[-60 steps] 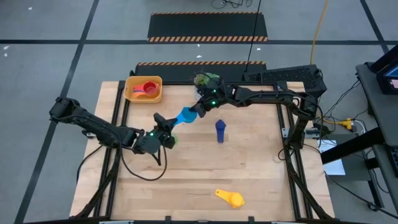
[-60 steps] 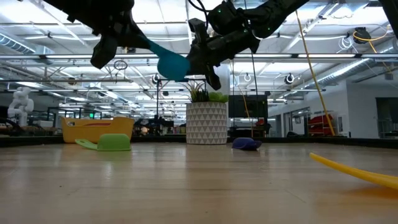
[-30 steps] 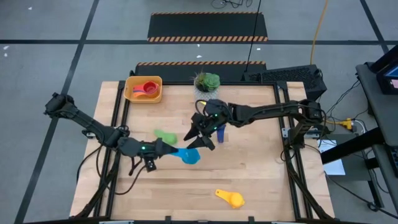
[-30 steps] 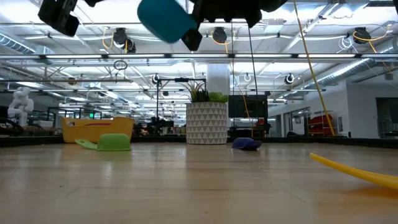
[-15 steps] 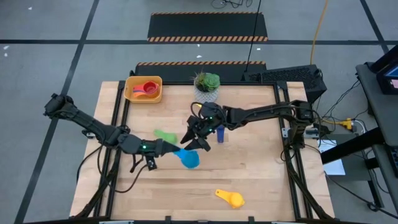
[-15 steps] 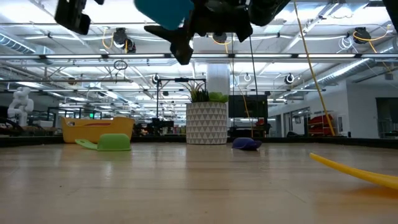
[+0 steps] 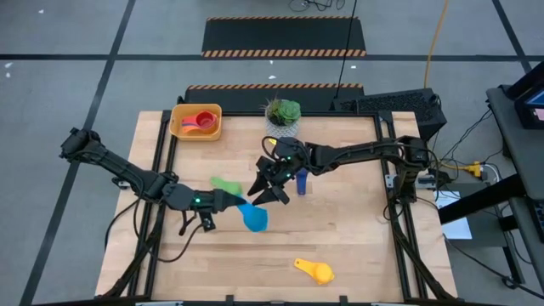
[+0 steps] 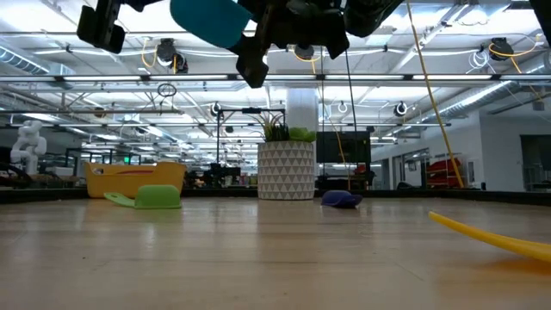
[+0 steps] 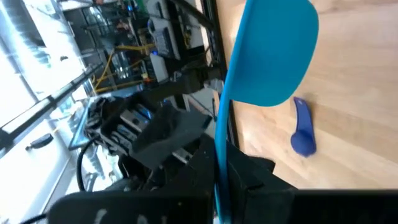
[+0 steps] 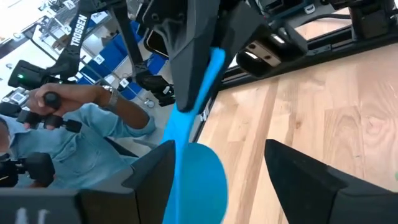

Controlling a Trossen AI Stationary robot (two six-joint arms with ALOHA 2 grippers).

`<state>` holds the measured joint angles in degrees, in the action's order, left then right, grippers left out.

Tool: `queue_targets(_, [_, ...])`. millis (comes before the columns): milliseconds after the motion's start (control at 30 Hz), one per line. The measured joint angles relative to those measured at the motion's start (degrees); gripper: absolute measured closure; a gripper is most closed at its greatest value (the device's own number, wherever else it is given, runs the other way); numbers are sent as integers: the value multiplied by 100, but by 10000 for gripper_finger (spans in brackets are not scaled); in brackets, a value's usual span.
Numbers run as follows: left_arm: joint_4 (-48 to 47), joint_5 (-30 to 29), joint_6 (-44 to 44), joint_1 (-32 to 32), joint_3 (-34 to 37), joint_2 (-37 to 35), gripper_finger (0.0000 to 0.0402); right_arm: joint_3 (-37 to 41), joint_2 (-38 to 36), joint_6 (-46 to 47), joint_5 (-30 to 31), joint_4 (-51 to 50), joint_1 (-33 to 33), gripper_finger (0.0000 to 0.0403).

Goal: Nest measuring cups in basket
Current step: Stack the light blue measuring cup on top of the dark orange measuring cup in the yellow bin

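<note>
A light blue measuring cup [image 7: 255, 218] hangs above the table's middle, with my left gripper [image 7: 231, 202] shut on its handle. My right gripper [image 7: 272, 194] stands open just beyond the cup's bowl [image 10: 194, 177], fingers [image 10: 149, 180] to either side and apart from it. A green cup [image 7: 225, 184] lies upside down on the wood behind the left gripper. The dark blue cup [image 7: 301, 180] lies right of centre, and a yellow cup [image 7: 314, 270] lies near the front edge. The yellow-orange basket [image 7: 181, 127] at the far left corner holds a red cup [image 7: 204, 121]. My left gripper pinches the free end of the light blue cup's handle [image 9: 221, 163] between its two fingers. The fingers come nearly level from the table's left and lie along the handle. The cup is lifted clear, turned on its side, and its bowl [image 9: 273, 56] sticks out ahead of the fingers.
A white pot with a green plant [image 7: 283, 112] stands at the far edge, behind the right arm. A person in a light blue shirt [image 10: 93, 124] stands beyond the table's front edge. Bare wood lies open across the near half, around the yellow cup.
My left gripper has rolled about its own line, turning the light blue cup with it while moving toward the table's front edge. My right gripper has moved up a little and toward the table's left, closer to the cup, still open.
</note>
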<state>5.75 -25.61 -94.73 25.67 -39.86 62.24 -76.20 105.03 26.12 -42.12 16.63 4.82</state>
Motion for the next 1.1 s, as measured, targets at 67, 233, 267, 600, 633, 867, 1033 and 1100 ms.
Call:
queue_targets(67, [2,-215,-19,0,0,0,394,0,0,27,1,10,-6,159])
queue_targets(233, [29,-410,-103,-26,0,0,388,0,0,-47,27,32,-108,167])
queue_targets(267, [44,-417,-103,-26,0,0,392,0,0,-85,29,47,-128,173])
queue_targets(600, [378,-468,-420,-92,1,0,388,-2,0,224,294,590,-173,300])
queue_targets(633, [383,-475,-420,-92,2,0,392,-2,0,245,278,590,-159,320])
queue_targets(867, [621,-617,72,-124,2,2,349,-2,-4,40,308,646,-103,391])
queue_targets(1033, [1218,-1578,1539,-74,4,-2,265,-2,-54,-33,353,869,44,400])
queue_targets(1100, [1407,-2240,2060,-22,4,-19,234,-2,-85,-181,496,876,106,401])
